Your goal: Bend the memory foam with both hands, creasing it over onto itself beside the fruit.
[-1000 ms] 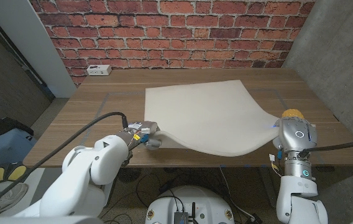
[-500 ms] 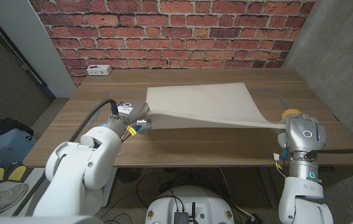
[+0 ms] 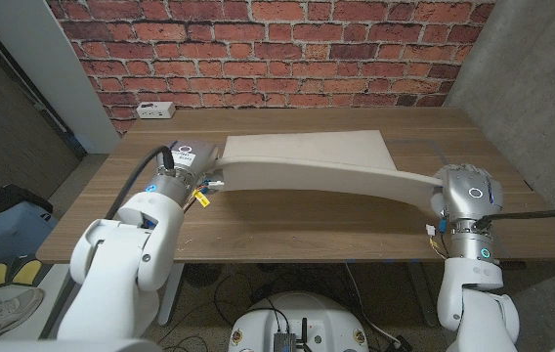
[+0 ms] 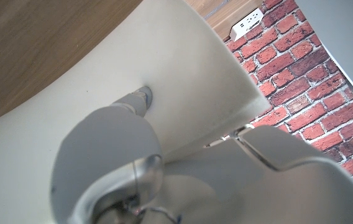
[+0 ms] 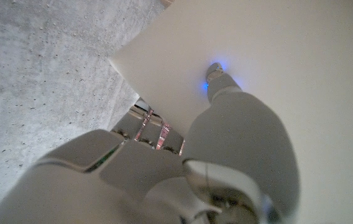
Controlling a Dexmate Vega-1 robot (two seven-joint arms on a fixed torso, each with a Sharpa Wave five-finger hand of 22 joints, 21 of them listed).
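The cream memory foam sheet (image 3: 307,161) lies across the wooden table (image 3: 287,227), its near edge lifted and arched back over the far half. My left hand (image 3: 204,174) grips the raised left corner, and my right hand (image 3: 465,191) grips the raised right corner. In the left wrist view my left hand (image 4: 111,149) holds the foam (image 4: 183,81), with a fingertip (image 4: 142,98) pressed into its surface. The right wrist view shows my right hand (image 5: 238,143) clamping the foam (image 5: 276,50), a fingertip (image 5: 216,73) on top. The fruit is hidden behind my right hand.
A white power strip (image 3: 154,110) lies at the table's far left by the brick wall (image 3: 277,49). A grey concrete wall (image 3: 541,88) stands close on the right. Bare wood shows between the foam and the table's near edge.
Both hands have lifted the foam's near edge and carried it away from me, so the sheet now arches over its far half. The yellow fruit by my right hand is now covered.
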